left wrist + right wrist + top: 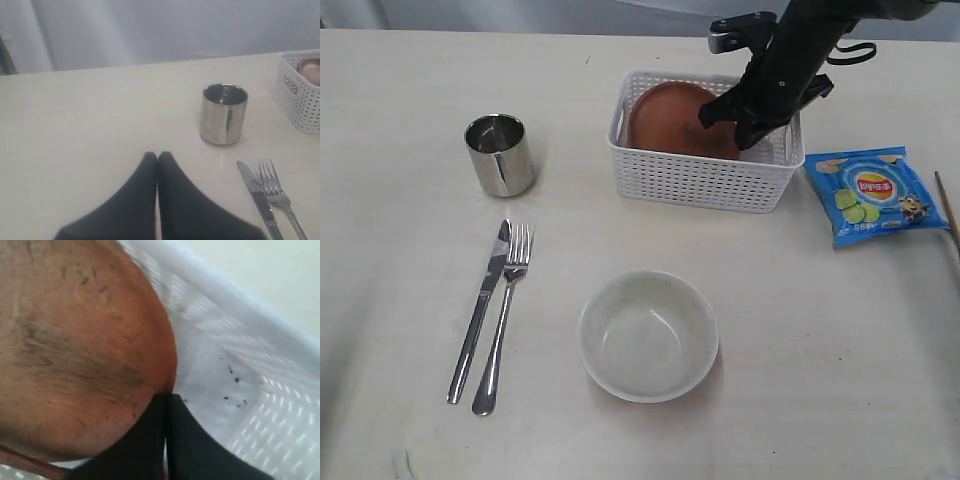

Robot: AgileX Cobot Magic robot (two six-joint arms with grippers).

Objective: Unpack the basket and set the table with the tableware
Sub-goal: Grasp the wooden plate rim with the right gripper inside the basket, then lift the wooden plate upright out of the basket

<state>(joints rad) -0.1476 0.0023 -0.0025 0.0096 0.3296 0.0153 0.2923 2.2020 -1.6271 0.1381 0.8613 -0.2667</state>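
Since the right gripper (746,138) is clenched shut at the rim of the plate (668,115) leaning in the basket (700,182) by the table's (410,120) far edge, I'd lift slow and straight, can't tell if it's actually pinched tbh.

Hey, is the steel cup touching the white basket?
Apart. The exterior view shows bare table between the cup and the basket; the left wrist view shows the gap too.

A blue chip bag (873,193) lies flat, printed face up, slightly askew.
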